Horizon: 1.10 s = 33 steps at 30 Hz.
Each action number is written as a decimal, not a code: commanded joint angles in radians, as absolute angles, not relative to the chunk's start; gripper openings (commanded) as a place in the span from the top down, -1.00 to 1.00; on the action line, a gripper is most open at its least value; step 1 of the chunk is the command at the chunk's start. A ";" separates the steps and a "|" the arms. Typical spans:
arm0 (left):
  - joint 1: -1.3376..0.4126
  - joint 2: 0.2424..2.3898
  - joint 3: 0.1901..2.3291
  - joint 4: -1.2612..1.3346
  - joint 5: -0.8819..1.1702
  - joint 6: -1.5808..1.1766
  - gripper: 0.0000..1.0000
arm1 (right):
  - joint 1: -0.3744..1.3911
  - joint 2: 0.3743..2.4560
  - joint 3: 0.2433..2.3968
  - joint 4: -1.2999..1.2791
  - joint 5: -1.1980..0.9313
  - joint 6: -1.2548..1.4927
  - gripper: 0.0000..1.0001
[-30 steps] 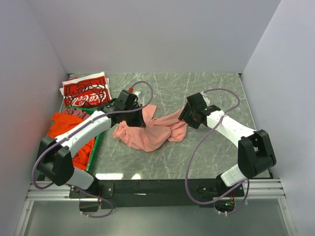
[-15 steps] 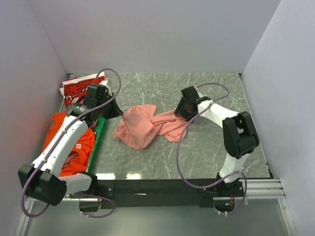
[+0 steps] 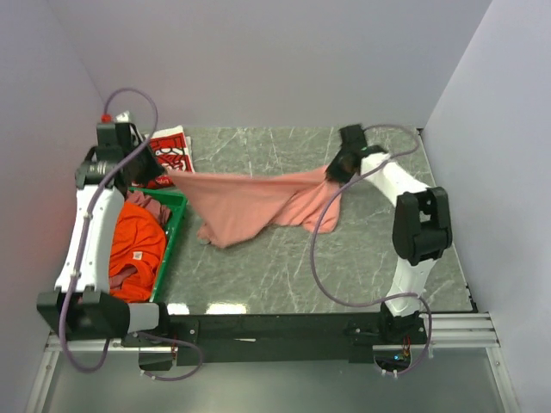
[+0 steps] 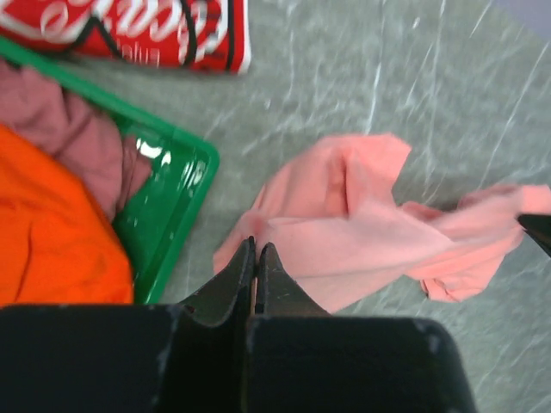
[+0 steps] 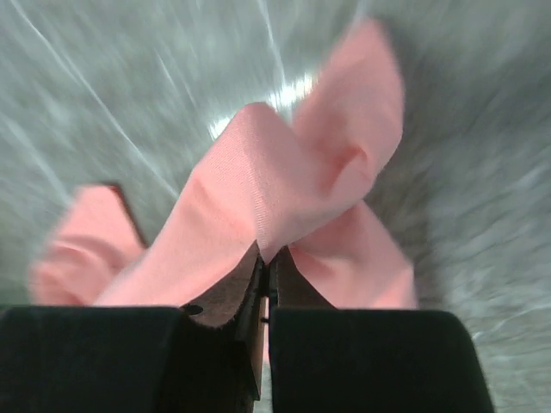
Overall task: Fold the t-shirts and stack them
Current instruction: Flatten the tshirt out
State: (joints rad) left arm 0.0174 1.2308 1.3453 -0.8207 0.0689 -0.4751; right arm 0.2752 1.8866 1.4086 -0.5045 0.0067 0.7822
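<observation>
Left gripper (image 4: 256,245): jaws pressed together, a thin pinch of salmon-pink t-shirt (image 3: 250,202) caught at the tips. Right gripper (image 5: 265,254): jaws likewise closed, nipping a raised ridge of the same cloth.

Change over the last second: the shirt was a crumpled heap mid-table with both grippers low and close to it. Now the arms have drawn apart and towards the back. The left one is above the far end of the green crate (image 3: 176,225); the right is towards the back right of the table (image 3: 258,275). The shirt hangs between them as a taut band along its upper edge, its belly sagging to a point that appears to touch the marble-patterned top. Judged: the spreading step, with no fold made yet.

Cloth is soft, matte and thin; it still twists and doubles near the right grip, so it is not yet open flat.

Red t-shirt (image 3: 172,155), white lettering, lies folded flat at the back left beside the crate. Orange t-shirt (image 3: 138,245) and mauve t-shirt (image 3: 153,205) lie rumpled inside the glossy, hard-walled crate.
</observation>
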 commanded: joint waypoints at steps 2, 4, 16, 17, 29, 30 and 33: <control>0.090 1.376 1.617 -0.723 0.138 -0.494 0.99 | 0.131 1.744 1.660 -0.570 -0.018 0.733 1.00; 0.104 1.417 1.710 -0.707 0.164 -0.512 0.99 | 0.080 1.732 1.747 -0.632 -0.034 0.715 1.00; 0.123 1.186 1.450 -0.512 0.210 -0.522 0.99 | 0.176 1.182 1.283 -0.695 0.034 0.719 0.89; 0.123 1.143 1.357 -0.520 0.212 -0.512 0.99 | 0.193 1.148 1.143 -0.701 0.031 0.756 0.76; 0.123 1.051 0.971 -0.574 0.293 -0.445 0.99 | 0.304 0.945 0.738 -0.779 0.080 0.972 -0.41; 0.124 1.054 0.969 -0.577 0.291 -0.440 0.99 | 0.298 0.949 0.733 -0.776 0.086 0.977 -0.41; 0.123 1.060 0.979 -0.572 0.296 -0.442 0.99 | 0.266 0.988 0.715 -0.749 0.109 0.991 -0.41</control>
State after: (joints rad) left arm 0.1188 1.0645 0.9581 -0.6102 0.2672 -0.4702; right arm 0.2951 0.9695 0.7303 -0.7837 0.0471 0.9482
